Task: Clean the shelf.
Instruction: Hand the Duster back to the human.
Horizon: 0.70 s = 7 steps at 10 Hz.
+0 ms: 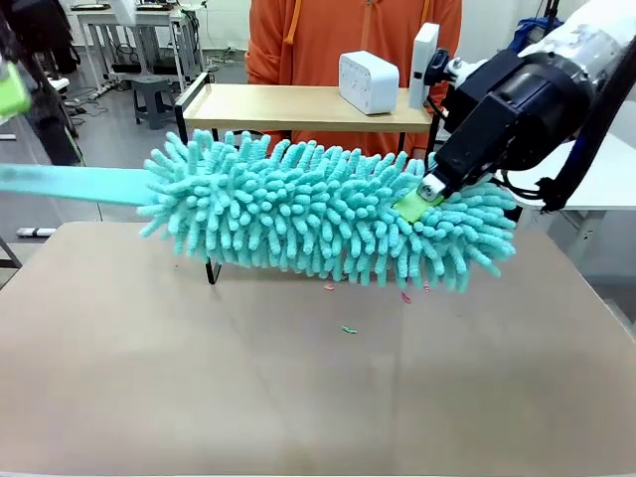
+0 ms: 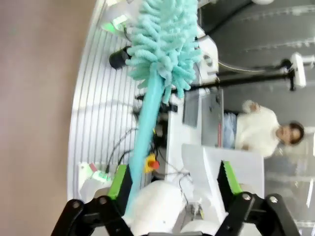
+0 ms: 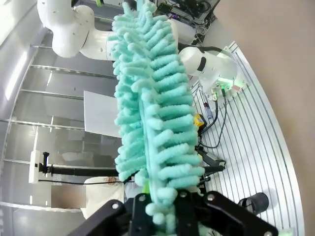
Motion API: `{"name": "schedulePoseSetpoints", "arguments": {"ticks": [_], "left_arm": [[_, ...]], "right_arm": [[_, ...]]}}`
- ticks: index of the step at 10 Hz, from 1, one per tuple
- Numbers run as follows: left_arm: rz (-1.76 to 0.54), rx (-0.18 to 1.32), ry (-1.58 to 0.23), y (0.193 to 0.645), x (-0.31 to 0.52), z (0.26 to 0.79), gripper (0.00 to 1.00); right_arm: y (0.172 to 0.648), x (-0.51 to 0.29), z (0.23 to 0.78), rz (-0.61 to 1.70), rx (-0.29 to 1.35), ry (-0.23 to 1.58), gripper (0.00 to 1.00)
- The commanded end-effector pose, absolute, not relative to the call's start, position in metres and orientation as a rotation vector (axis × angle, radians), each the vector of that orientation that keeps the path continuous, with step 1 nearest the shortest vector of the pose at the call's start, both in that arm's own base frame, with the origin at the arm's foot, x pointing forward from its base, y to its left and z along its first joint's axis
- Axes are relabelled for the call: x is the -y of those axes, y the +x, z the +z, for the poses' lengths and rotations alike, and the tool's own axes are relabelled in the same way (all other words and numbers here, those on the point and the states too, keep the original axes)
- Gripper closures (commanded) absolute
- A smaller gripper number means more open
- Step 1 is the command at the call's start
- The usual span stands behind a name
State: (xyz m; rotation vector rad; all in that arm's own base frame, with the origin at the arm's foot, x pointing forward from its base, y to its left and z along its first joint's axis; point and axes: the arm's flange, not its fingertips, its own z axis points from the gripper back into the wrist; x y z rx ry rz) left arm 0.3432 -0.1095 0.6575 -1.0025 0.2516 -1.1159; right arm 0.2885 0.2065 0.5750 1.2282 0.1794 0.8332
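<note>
Duster (image 1: 318, 214) blocks view of shelf (image 1: 298, 104); white box (image 1: 368, 81) on top. Right gripper (image 1: 422, 199) clamped on duster head; left gripper (image 2: 172, 184) jaws apart, handle (image 2: 145, 132) beside one finger.

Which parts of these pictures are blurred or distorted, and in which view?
Front view: the duster is sharp, its handle and the green pad at the far left are smeared. Left wrist view: straight floor lines bend strongly. Right wrist view: wide-angle curving too; the right gripper is very close.

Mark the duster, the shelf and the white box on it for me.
Duster (image 1: 298, 214), front view: middle of its fluffy head.
Shelf (image 1: 278, 104), front view: bare part of the top board.
White box (image 1: 368, 81), front view: its front face.
</note>
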Motion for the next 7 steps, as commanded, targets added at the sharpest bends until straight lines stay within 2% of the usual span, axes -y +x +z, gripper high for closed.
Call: {"name": "schedulePoseSetpoints", "arguments": {"ticks": [1,2,4,5,7], "left_arm": [[-0.850,0.022,-1.045,0.350,0.072,0.663,0.00],[-0.698,0.166,-1.106,0.357,0.043,0.662,0.00],[-0.279,0.554,-1.244,0.368,-0.037,0.652,0.00],[-0.140,0.646,-1.291,0.372,-0.064,0.642,0.00],[-0.025,0.696,-1.351,0.381,-0.082,0.619,0.00]], "right_arm": [[0.289,-0.173,0.582,0.807,-0.141,1.260,1.00],[0.290,-0.148,0.591,0.756,-0.080,1.275,1.00],[0.279,-0.084,0.617,0.659,0.067,1.341,1.00],[0.271,-0.053,0.633,0.601,0.175,1.373,1.00],[0.263,0.006,0.654,0.399,0.472,1.452,1.00]]}}
